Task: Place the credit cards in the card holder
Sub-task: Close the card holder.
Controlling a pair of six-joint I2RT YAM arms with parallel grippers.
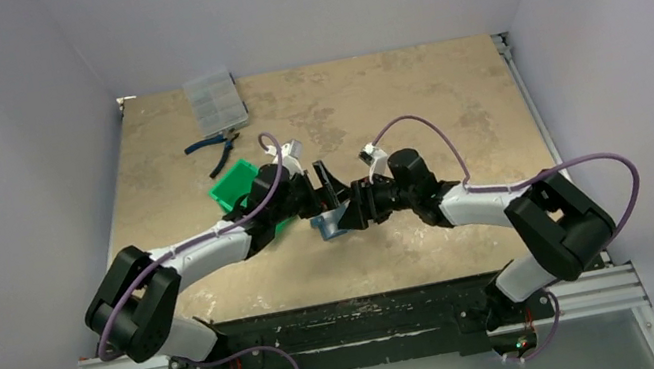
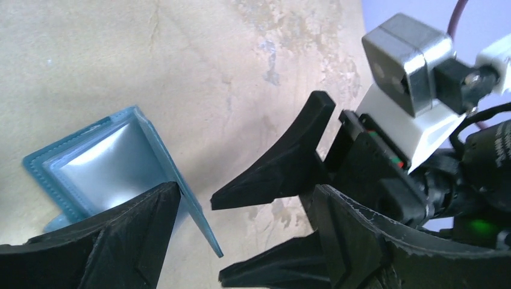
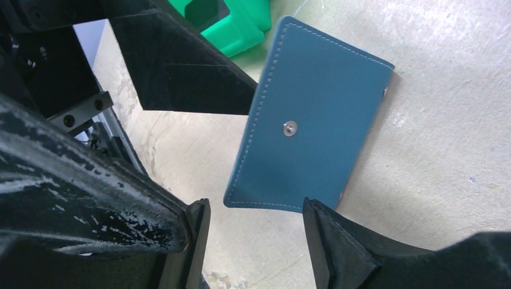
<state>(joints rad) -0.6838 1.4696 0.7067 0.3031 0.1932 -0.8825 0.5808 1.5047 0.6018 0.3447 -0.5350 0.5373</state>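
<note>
Card holder [image 3: 313, 120], teal, sits propped partly open on the counter [image 1: 409, 99] between both arms, near a green tray [image 3: 229, 24]. Left fingers [image 2: 108, 247] and right fingers [image 3: 337, 253] are spread wide, grasping nothing. No credit cards are visible. Steadying one flap first, with the shiny pocket kept exposed, would probably make loading easier.

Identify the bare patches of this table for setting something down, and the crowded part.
Free: the table's right half beyond the right arm. Crowded: left-centre, where clear box, pliers, green tray, card holder, left gripper and right gripper cluster.
</note>
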